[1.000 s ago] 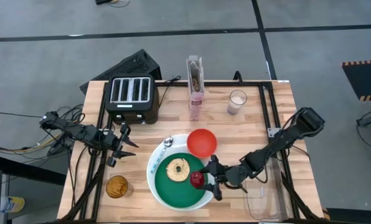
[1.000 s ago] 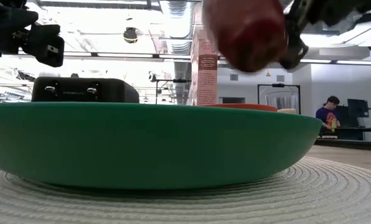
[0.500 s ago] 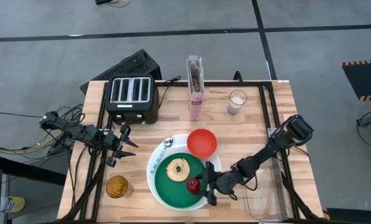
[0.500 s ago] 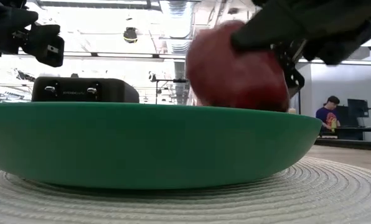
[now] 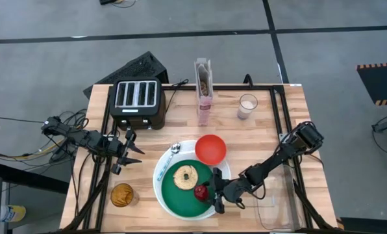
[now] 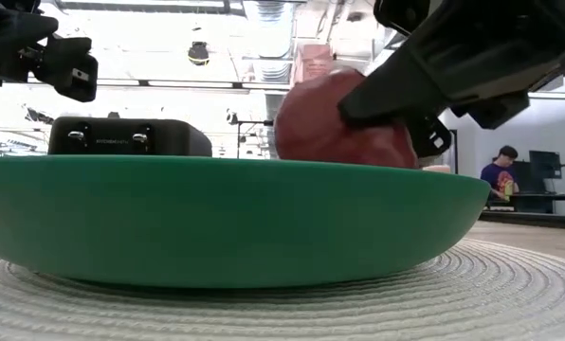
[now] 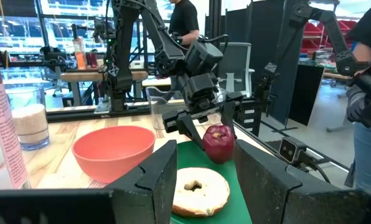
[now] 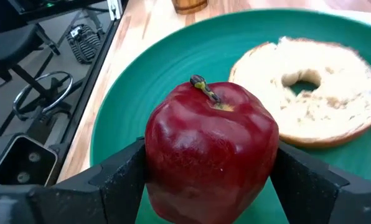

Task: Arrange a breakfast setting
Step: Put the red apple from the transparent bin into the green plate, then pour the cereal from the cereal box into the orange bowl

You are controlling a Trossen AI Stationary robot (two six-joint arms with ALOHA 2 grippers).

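Now right tool [image 5: 210, 194] clamped on red apple [image 8: 211, 147], low over green plate [image 5: 180, 195]; left tool [image 5: 130, 151] parted, empty.

Grey concrete floor [image 5: 63, 39] crossed by dark lines is surrounding the wooden desk [image 5: 180, 120]; ceiling lights [image 6: 169, 43] are glowing overhead; a person [image 6: 499, 170] is sitting far behind.

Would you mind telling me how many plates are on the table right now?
1. The white placemat sits at the table's front centre, and the green plate lies on top of it, holding the bagel and apple. None seems hidden.
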